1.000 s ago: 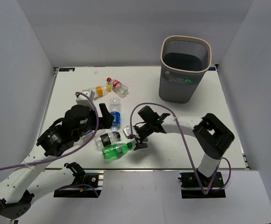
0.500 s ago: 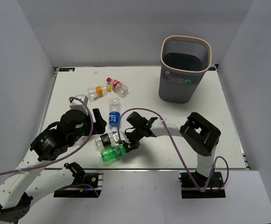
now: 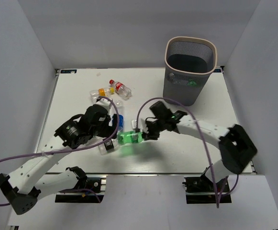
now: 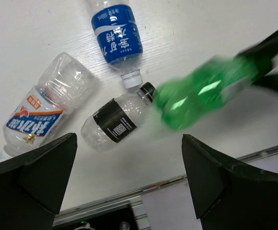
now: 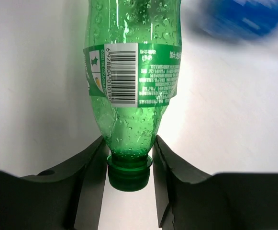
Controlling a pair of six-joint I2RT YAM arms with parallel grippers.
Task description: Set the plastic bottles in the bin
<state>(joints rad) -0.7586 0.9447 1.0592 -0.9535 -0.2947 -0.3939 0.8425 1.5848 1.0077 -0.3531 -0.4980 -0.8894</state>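
- Your left gripper (image 4: 129, 139) is hovering with its fingers spread wide, gripping nothing, over bottles lying on the white table (image 3: 201, 143).
- Under it, a clear plastic bottle with an orange-and-blue label (image 4: 38, 117) is lying leftmost. Just beside it, a clear black-labelled bottle (image 4: 112, 125) and a clear blue-labelled bottle (image 4: 117, 36) are lying with their caps nearly touching.
- Farther back, a yellow-labelled bottle (image 3: 100, 92) and a red-labelled bottle (image 3: 121, 89) are lying close together.
- The green plastic bottle (image 5: 131, 72) is showing blurred in the left wrist view, its base near the black-labelled one's cap. It is off the table.
- Your right gripper (image 5: 129, 163) is clamping that green bottle at the neck and cap.
- The tall dark grey mesh bin (image 3: 182, 91) is standing far right, well apart from the green bottle.
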